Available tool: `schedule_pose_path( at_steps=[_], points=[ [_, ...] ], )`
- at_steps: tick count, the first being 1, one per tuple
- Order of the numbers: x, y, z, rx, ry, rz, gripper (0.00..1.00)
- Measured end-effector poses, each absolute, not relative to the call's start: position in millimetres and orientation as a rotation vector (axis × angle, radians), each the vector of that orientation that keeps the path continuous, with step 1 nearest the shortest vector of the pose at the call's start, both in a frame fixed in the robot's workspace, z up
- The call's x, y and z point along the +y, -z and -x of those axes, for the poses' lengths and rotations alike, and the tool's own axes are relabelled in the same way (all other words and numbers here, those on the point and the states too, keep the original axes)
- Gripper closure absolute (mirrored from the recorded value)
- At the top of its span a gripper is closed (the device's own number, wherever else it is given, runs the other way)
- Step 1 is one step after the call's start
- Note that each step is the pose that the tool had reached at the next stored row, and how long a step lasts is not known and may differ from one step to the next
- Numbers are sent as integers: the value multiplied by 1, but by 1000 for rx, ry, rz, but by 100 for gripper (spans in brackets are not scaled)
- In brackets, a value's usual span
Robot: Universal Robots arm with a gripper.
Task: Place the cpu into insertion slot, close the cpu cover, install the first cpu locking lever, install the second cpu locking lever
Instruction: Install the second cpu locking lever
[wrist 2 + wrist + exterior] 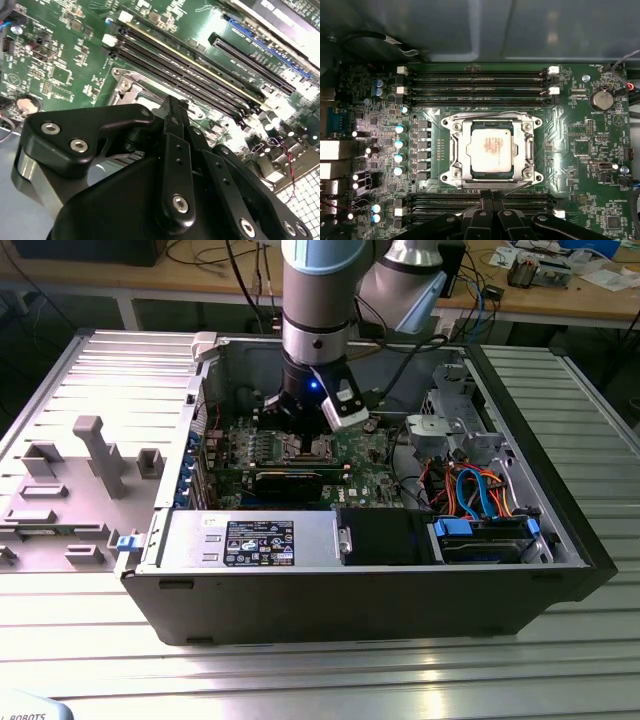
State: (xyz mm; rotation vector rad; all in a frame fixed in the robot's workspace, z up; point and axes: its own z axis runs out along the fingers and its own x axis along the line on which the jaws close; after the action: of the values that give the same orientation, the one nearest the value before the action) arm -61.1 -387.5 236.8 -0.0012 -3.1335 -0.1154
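In the first wrist view the cpu (490, 148), a dull silver square chip, lies flat in the insertion slot (451, 175). The cpu cover (461, 150), a silvery frame with a square window, lies down around it. A thin wire lever (485, 115) runs along one side of the socket and another (520, 186) along the side nearest my gripper. My gripper (492, 196) is shut with nothing between its fingers, its tip at the socket's edge by that lever. In the second wrist view the gripper (172, 105) hangs just over the socket's corner (125, 87). In the exterior view the gripper (300, 425) is above the socket (308, 448).
Long black memory slots (475, 75) flank the socket on both sides. The open computer case (350, 590) holds a black graphics card (290, 480), a power supply (250, 540), a drive cage (450, 425) and orange and blue cables (480, 490). A grey fixture (90, 455) stands at the exterior view's left.
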Motion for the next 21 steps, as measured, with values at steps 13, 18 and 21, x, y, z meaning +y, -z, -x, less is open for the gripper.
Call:
schedule_pose_path(
  at_steps=[13, 18, 21],
  points=[
    [-396, -230, 80, -3126, 145, 1, 89],
    [-398, -229, 83, -3124, 170, 2, 89],
    [-399, -229, 83, -3123, 170, 3, 89]
  ],
)
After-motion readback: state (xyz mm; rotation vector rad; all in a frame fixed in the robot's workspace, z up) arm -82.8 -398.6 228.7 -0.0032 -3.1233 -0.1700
